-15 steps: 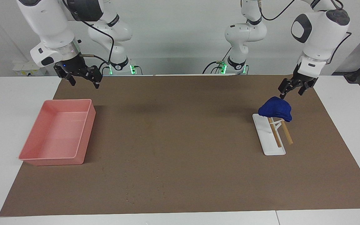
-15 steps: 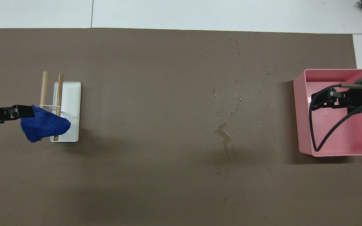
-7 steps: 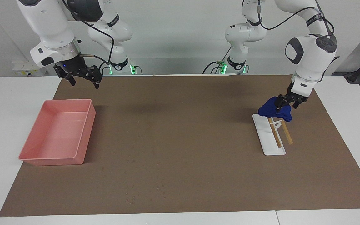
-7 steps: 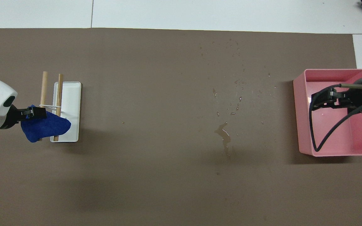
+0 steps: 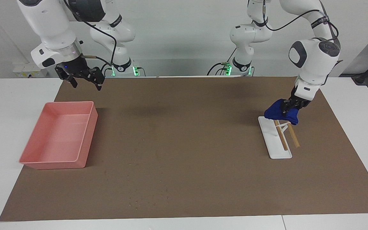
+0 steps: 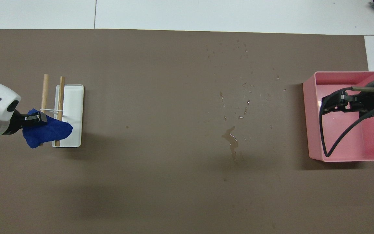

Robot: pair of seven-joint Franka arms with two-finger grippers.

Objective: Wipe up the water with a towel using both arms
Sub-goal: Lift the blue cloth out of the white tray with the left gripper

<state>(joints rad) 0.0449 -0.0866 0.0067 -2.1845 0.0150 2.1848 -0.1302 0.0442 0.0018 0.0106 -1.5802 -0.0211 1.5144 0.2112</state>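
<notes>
Left tool [image 5: 288,106] has dropped onto the towel [image 5: 279,112] on the rack [image 5: 275,140], fingers buried in cloth, closure unclear; grasp imminent; right tool [image 5: 82,76] waits open above pink tray [image 5: 75,161]; water [image 6: 232,143] unwiped mid-surface.

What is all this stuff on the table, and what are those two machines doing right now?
towel: one, royal blue, draped on the rack at the left arm's end.
rack: one, white base with two wooden rods.
tray: one, pink, at the right arm's end.
water: a small puddle and scattered drops on the mat, between rack and tray.
mat: one, brown, covering the table.
left gripper: black, down on the towel.
right gripper: black, jaws open, waiting in the air above the mat by the tray's nearer end.
</notes>
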